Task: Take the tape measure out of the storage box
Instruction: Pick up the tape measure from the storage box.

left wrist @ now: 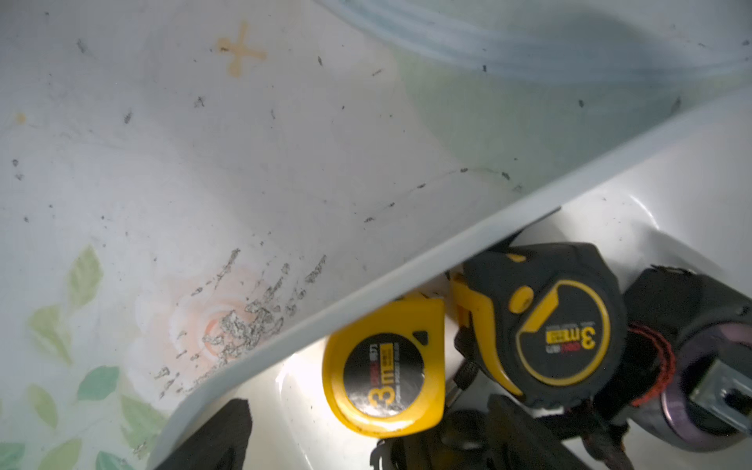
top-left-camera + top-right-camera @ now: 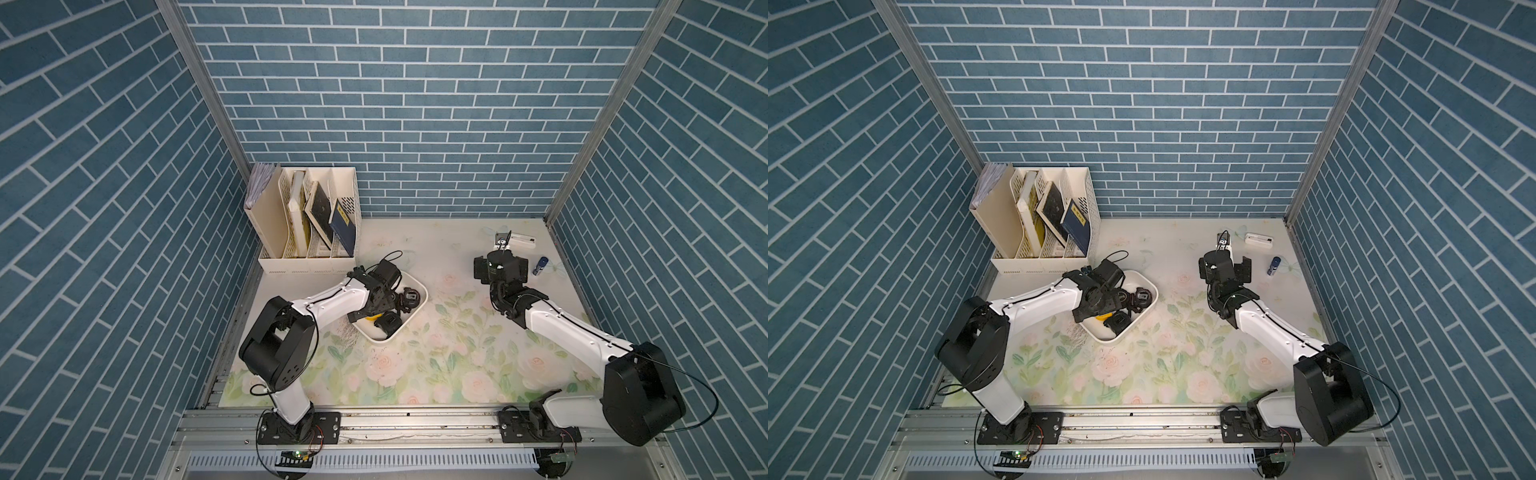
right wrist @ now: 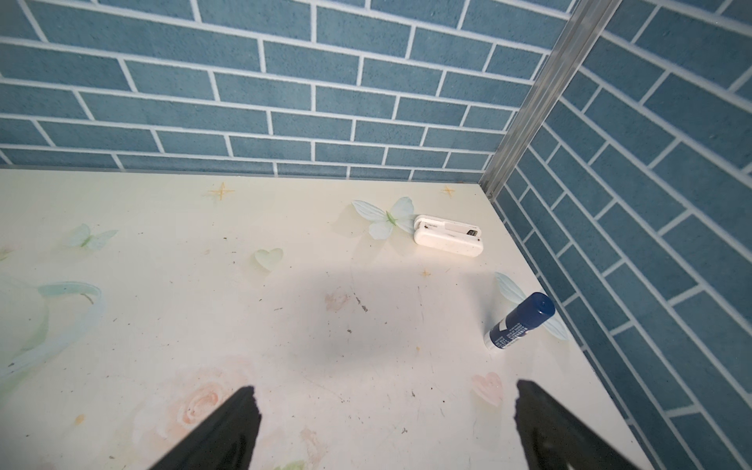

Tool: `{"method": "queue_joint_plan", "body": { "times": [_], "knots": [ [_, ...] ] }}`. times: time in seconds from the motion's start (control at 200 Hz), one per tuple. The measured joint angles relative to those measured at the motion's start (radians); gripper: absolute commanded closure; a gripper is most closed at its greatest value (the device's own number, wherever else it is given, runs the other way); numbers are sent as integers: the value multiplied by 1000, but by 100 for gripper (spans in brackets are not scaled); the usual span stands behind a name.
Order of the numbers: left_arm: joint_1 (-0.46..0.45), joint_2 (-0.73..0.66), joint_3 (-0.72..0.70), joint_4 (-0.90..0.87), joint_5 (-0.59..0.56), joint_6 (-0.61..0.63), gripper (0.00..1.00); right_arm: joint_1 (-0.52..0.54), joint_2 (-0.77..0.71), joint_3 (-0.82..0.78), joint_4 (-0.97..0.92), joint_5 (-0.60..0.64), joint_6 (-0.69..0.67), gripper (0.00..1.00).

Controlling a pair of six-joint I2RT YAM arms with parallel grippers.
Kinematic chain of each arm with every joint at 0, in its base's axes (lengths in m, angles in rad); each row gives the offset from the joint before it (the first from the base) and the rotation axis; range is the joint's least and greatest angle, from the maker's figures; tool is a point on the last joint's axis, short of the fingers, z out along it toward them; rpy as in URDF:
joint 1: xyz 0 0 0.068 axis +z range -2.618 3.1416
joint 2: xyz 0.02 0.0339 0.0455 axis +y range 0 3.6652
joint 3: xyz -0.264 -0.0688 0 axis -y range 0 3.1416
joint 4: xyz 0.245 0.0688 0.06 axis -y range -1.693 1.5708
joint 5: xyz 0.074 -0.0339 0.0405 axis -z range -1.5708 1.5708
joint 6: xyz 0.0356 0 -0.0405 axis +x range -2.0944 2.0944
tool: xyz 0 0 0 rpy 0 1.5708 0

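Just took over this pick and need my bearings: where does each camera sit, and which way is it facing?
Top views: high over the front rail, looking down toward the back wall; both arms whole, left arm over the storage box.
Left wrist: low over the box's rim, facing down at the yellow tape measure; both fingers show.
Right wrist: facing the far right corner and blue tube; open right gripper shows.
Shared: the tube, in both top views and right wrist.

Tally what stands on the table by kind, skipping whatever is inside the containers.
File holder: 1
Storage box: 1
White case: 1
Blue tube: 1
Total: 4
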Motion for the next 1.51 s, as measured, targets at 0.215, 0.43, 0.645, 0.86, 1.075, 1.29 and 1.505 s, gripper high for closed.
{"method": "queue_joint_plan", "body": {
  "times": [0.215, 0.43, 0.645, 0.86, 1.075, 1.29, 1.505],
  "knots": [
    [14, 11, -3, 19, 19, 47, 7, 0, 14, 0, 0, 9, 0, 0],
    [16, 46, -6, 38, 37, 68, 10, 0, 18, 0, 0, 17, 0, 0],
    [16, 85, -2, 57, 44, 83, 18, 0, 19, 0, 0, 24, 1, 0],
    [18, 117, 5, 65, 43, 86, 31, 0, 24, 0, 0, 26, 1, 1],
    [19, 121, 7, 66, 40, 88, 56, 0, 25, 0, 1, 31, 0, 1],
    [19, 122, 8, 67, 39, 90, 95, 0, 25, 0, 3, 30, 1, 2],
    [19, 117, 22, 60, 40, 89, 100, 0, 21, -9, 23, 2, 1, 2]
  ]
}}
